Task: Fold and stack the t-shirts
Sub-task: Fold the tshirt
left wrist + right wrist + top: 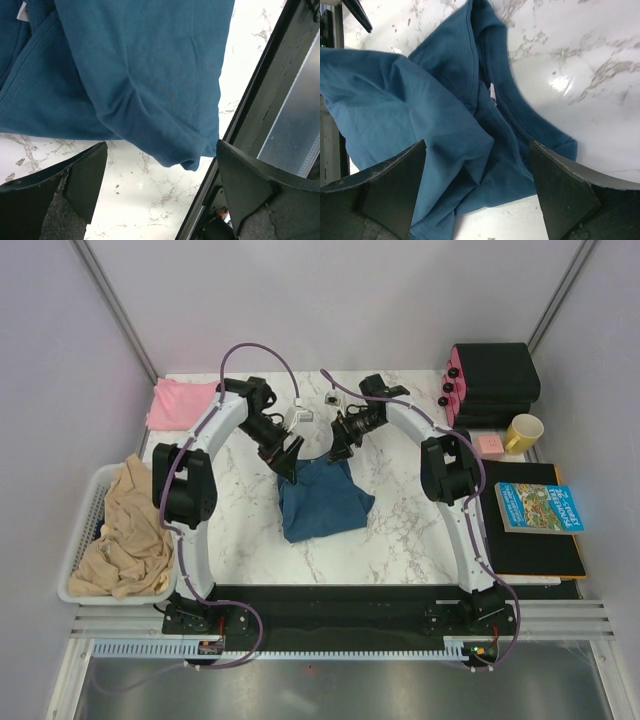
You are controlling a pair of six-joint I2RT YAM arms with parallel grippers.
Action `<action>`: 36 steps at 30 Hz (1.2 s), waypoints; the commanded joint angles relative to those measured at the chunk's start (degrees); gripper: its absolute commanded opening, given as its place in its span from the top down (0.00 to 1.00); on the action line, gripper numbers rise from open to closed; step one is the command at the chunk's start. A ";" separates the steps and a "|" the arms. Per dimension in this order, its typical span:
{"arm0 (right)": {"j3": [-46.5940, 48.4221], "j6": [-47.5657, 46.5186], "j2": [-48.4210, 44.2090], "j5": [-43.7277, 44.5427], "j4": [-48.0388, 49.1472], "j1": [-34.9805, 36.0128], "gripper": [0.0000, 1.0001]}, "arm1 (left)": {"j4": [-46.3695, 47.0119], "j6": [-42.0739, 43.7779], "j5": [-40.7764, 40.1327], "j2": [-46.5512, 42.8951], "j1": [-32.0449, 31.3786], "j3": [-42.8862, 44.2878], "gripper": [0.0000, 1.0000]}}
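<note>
The dark teal-blue t-shirt [322, 502] lies crumpled in the middle of the marble table, its collar and a white label facing up in the right wrist view. My left gripper [288, 454] hovers at the shirt's far left edge, open; in the left wrist view a fold of the shirt [140, 80] reaches in between its fingertips. My right gripper [340, 447] is open at the far right edge, its jaws straddling bunched cloth [445, 135] near the collar without touching it. The pale pink t-shirt [180, 402] lies flat at the back left corner.
A white basket [85, 530] at the left edge holds a heap of beige cloth [128, 530]. Black cases [492, 380], a yellow mug [524, 432] and a small pink block [489, 445] stand back right. A blue printed book [538, 507] rests on a black mat [530, 550].
</note>
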 commanded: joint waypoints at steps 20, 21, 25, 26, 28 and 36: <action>1.07 -2.45 -1.12 -2.80 0.75 0.78 0.29 | -11.51 -1.41 -6.78 -0.72 -2.11 -3.89 0.63; 1.07 -2.45 -1.12 -2.72 0.75 1.04 0.32 | -11.51 -1.14 -7.04 -0.64 -2.03 -4.07 0.67; 1.07 -2.36 -1.38 -2.10 0.66 1.13 0.51 | -11.43 -0.88 -7.57 -0.55 -2.11 -4.77 0.73; 1.07 -2.36 -1.38 -1.84 0.84 1.22 0.58 | -11.51 -0.79 -7.57 -0.55 -2.11 -4.69 0.77; 1.24 -2.28 -1.47 -1.40 0.84 1.22 0.78 | -11.43 -0.88 -7.13 -0.29 -2.11 -4.51 0.81; 1.42 -3.15 -2.87 2.73 1.28 1.66 0.45 | -11.51 -0.88 -6.43 0.15 -2.20 -4.16 0.98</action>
